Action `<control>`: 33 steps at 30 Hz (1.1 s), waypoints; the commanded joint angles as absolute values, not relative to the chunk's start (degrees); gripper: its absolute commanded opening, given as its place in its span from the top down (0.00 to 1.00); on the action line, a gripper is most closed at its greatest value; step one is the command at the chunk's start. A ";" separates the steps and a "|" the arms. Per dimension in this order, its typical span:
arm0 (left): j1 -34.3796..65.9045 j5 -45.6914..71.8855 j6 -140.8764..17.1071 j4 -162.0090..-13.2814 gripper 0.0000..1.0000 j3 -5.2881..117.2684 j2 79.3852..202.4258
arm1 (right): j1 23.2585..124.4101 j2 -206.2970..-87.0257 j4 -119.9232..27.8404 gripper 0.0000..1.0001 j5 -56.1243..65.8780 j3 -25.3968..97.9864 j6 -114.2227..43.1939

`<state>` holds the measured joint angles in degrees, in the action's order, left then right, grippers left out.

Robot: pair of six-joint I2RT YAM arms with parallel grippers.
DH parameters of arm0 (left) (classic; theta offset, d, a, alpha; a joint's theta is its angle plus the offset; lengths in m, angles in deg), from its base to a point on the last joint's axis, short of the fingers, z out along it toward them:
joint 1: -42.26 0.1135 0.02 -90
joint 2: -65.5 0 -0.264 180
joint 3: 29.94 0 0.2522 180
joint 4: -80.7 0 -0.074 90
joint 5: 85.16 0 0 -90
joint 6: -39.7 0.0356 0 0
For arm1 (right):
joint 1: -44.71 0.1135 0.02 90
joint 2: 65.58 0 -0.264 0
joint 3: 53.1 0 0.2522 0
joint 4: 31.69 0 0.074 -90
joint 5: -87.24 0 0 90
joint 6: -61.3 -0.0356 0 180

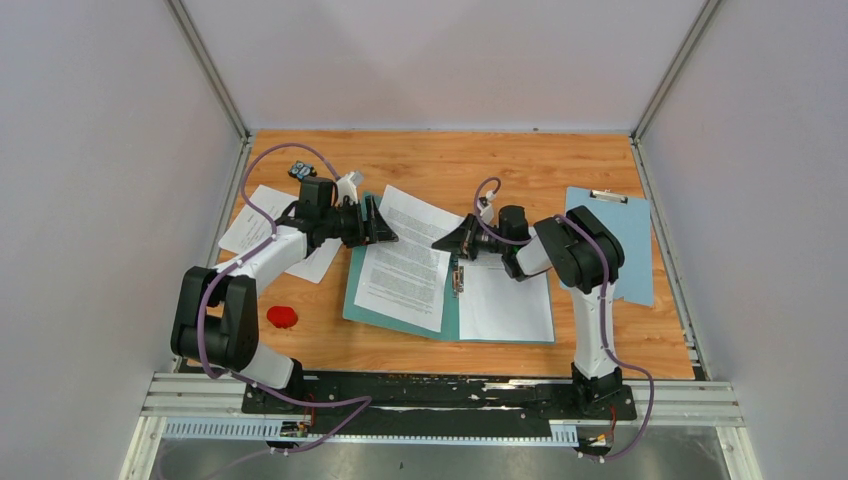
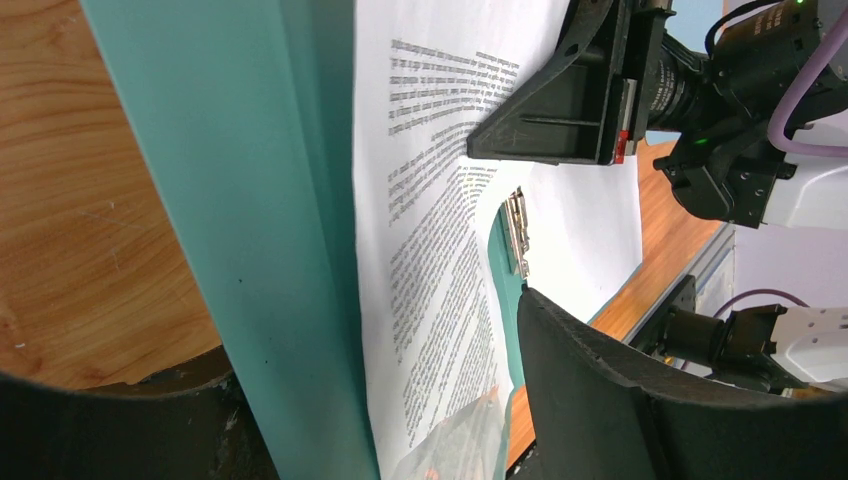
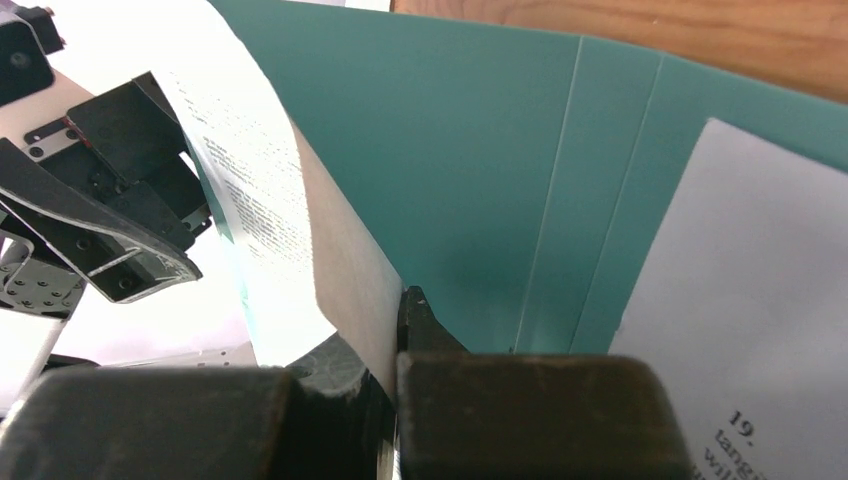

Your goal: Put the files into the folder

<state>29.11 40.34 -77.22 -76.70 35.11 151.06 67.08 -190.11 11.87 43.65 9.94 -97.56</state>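
Now | right gripper (image 1: 445, 242) clenched on white printed paper sheet (image 1: 405, 262), which lies over open teal card folder (image 1: 453, 315), mid-table | left gripper (image 1: 383, 222) spread, straddling far-left cover | I judge sheet light, floppy, slippery: pinch edges.

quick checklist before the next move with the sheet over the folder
1. Right end effector pinching the printed sheet: ok.
2. Folder lying open: ok.
3. Sheet square with the left cover: not ok, it sits skewed.
4. Left end effector gripping the cover's edge: not ok.
5. Metal fastener uncovered at the spine: ok.
6. All files inside: not ok, loose sheets lie on the table to the left.
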 commanded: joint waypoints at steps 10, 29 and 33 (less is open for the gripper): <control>28.90 40.77 -77.12 -77.68 0.27 35.57 149.33 | 69.79 -189.34 5.95 1.00 49.70 18.08 -87.53; 28.96 40.61 -77.31 -77.24 0.27 36.20 149.60 | 71.25 -189.87 2.00 1.00 51.88 20.75 -83.28; 28.81 40.78 -77.35 -77.28 0.27 36.25 149.77 | 71.25 -190.42 0.47 1.00 52.23 22.19 -82.28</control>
<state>29.11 40.36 -77.29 -76.61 35.11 151.08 70.82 -190.11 0.60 50.60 19.42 -84.88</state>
